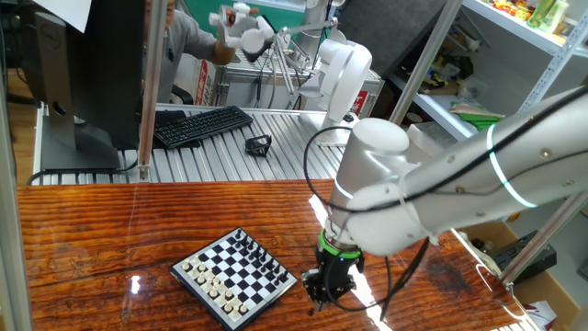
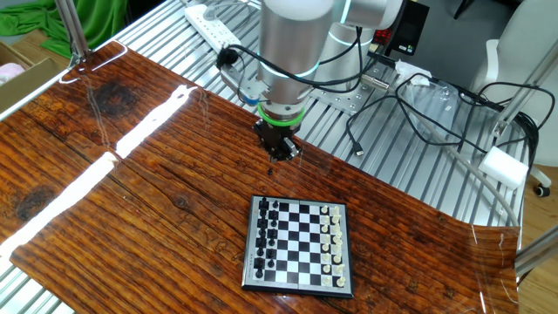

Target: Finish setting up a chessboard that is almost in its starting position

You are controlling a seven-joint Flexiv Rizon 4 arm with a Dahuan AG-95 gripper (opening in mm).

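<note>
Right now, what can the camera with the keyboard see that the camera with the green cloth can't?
Only the keyboard view shows the black keyboard, a monitor and shelves. Only the other fixed view shows the green cloth, a white power strip and loose cables. Both show the chessboard on the wooden table, with the gripper beside it.

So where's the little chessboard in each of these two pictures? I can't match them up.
One fixed view: the chessboard sits low and left of centre, turned like a diamond, left of the gripper.
The other fixed view: the chessboard lies low and right of centre, below the gripper.
Shared landmark: the green ring on the arm just above the gripper.
</note>
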